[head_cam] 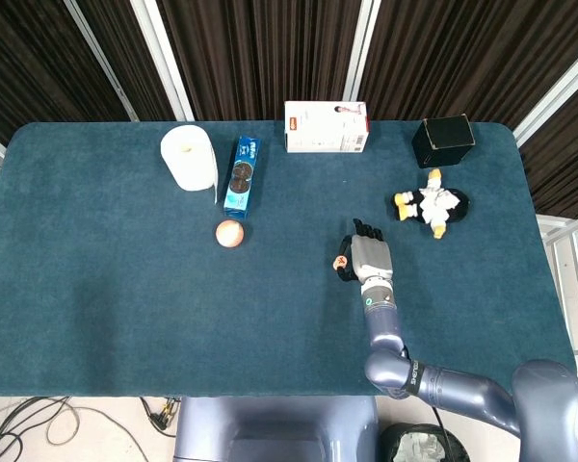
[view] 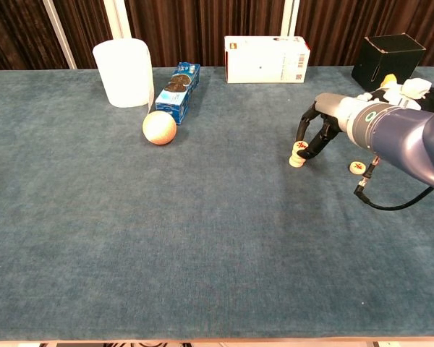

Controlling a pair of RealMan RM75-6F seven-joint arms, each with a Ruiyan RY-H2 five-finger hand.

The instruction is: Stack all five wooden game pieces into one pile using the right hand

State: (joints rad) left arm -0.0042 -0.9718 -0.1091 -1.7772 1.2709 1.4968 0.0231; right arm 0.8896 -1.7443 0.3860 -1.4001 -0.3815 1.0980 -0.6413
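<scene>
The step in hand appeared to be setting a piece onto the small pile of wooden game pieces (view: 298,155), and doing it well called for lowering it square over the pile, letting go only once it sat flat, and lifting the fingers straight up so nothing was nudged sideways. The right hand (view: 320,131) arched over the pile with its fingers curled downward, fingertips at or just beside the top piece; whether it pinched that piece or merely touched it could not be told from either view. In the head view the pile (head_cam: 340,262) showed just left of the right hand (head_cam: 368,258). One loose wooden piece (view: 357,168) lay flat on the blue table (view: 202,238), near the pile, under the forearm. The left hand was out of both views but for a black fingertip at the left edge of the head view
</scene>
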